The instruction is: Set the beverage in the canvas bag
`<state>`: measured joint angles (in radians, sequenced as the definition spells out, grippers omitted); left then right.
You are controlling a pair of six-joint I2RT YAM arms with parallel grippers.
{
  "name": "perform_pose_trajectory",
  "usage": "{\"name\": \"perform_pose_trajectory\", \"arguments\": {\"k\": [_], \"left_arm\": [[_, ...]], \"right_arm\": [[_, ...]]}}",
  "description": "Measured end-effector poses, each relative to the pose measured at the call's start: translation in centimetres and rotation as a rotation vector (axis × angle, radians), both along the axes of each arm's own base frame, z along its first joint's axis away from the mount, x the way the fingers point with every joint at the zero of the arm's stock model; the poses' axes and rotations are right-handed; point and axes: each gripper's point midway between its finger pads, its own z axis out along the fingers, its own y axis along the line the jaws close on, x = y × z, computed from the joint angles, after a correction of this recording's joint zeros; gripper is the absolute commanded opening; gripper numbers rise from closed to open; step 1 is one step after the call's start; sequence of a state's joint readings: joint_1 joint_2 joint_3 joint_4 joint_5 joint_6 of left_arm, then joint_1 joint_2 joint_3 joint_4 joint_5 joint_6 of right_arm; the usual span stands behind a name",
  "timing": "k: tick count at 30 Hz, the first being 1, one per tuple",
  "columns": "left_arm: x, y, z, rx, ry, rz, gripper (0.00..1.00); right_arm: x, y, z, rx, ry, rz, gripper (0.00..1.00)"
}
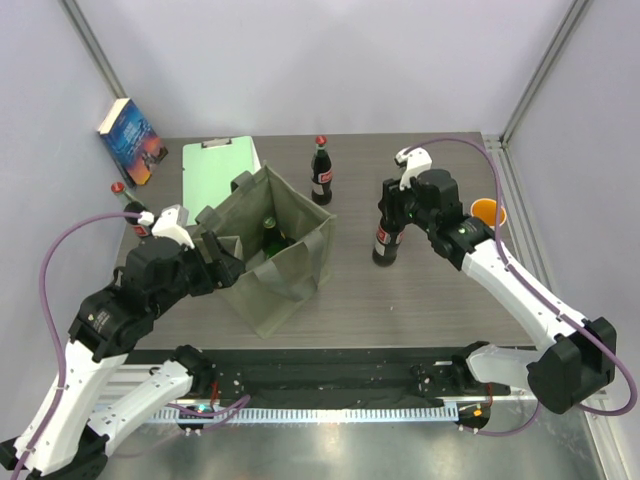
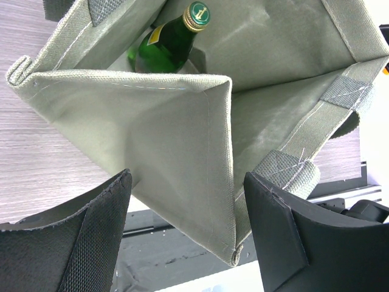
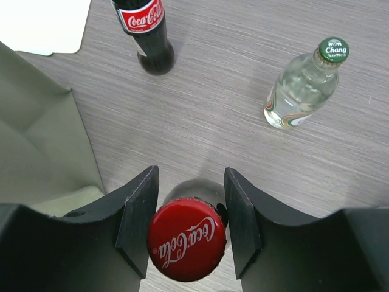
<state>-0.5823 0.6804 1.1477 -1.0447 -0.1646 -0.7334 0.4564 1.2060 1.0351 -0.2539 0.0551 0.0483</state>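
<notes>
The olive-grey canvas bag (image 1: 285, 272) stands open at the table's middle left, with a green bottle (image 1: 268, 234) upright inside it (image 2: 170, 45). A dark cola bottle with a red cap (image 3: 187, 238) stands on the table right of the bag (image 1: 386, 242). My right gripper (image 1: 394, 204) straddles its neck from above; its fingers (image 3: 189, 185) are slightly apart, with a thin gap showing on one side. My left gripper (image 1: 216, 256) is open at the bag's near left corner. That folded corner of the bag wall (image 2: 182, 134) lies between the wide fingers (image 2: 187, 177) without touching them.
A second cola bottle (image 1: 321, 172) stands behind the bag (image 3: 146, 33). A clear green-capped bottle (image 3: 304, 85) is near the right gripper. A mint-green clipboard (image 1: 220, 168), a book (image 1: 130, 140), a red-capped bottle (image 1: 124, 198) and an orange cup (image 1: 487, 212) ring the table.
</notes>
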Motion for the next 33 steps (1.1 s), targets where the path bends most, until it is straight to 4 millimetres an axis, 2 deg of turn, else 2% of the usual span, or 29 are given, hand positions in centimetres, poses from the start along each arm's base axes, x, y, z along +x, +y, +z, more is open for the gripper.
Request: {"name": "perform_pose_trajectory", "arguments": {"k": [3,4,6,7,9,11,14,15,18,21,25,26,29,33], "left_arm": [[0.0,0.0,0.0,0.000,0.000,0.000,0.76],[0.0,0.0,0.0,0.001,0.001,0.000,0.76],[0.1,0.0,-0.1,0.002,0.004,0.000,0.75],[0.1,-0.1,-0.1,0.003,0.006,0.000,0.75],[0.1,-0.1,-0.2,0.006,0.009,0.000,0.71],[0.2,-0.1,-0.2,0.007,0.011,-0.001,0.66],[0.2,-0.1,-0.2,0.005,0.012,0.000,0.48],[0.2,-0.2,-0.2,0.004,0.012,0.000,0.39],[0.2,-0.4,-0.1,-0.008,0.009,-0.003,0.22],[0.3,-0.6,0.1,-0.022,0.005,-0.007,0.12],[0.2,-0.8,0.3,-0.033,0.006,-0.013,0.00],[0.2,-0.9,0.3,-0.033,0.006,-0.015,0.00],[0.2,-0.9,0.2,-0.035,0.009,-0.016,0.00],[0.3,-1.0,0.3,-0.039,0.007,-0.019,0.00]], "right_arm": [[0.0,-0.1,-0.2,-0.004,0.002,-0.001,0.46],[0.0,-0.1,-0.2,-0.006,-0.002,-0.003,0.35],[0.1,-0.2,-0.3,-0.012,-0.008,-0.005,0.20],[0.3,-0.4,-0.1,-0.026,-0.021,-0.008,0.10],[0.3,-0.5,0.0,-0.023,-0.023,-0.014,0.03],[0.3,-0.5,-0.1,-0.026,-0.021,-0.015,0.01],[0.0,-0.7,0.0,-0.038,-0.007,-0.021,0.01],[-0.1,-0.8,0.1,-0.044,0.001,-0.024,0.01],[-0.9,-1.5,0.1,-0.079,0.050,-0.034,0.01],[-1.4,-2.0,0.6,-0.114,0.082,-0.040,0.01],[-1.2,-2.3,3.3,-0.143,0.083,-0.037,0.01],[-0.8,-2.2,4.9,-0.142,0.063,-0.034,0.01],[-0.3,-1.9,8.0,-0.127,0.020,-0.030,0.01],[0.5,-1.3,14.3,-0.086,-0.077,-0.019,0.01]]}}
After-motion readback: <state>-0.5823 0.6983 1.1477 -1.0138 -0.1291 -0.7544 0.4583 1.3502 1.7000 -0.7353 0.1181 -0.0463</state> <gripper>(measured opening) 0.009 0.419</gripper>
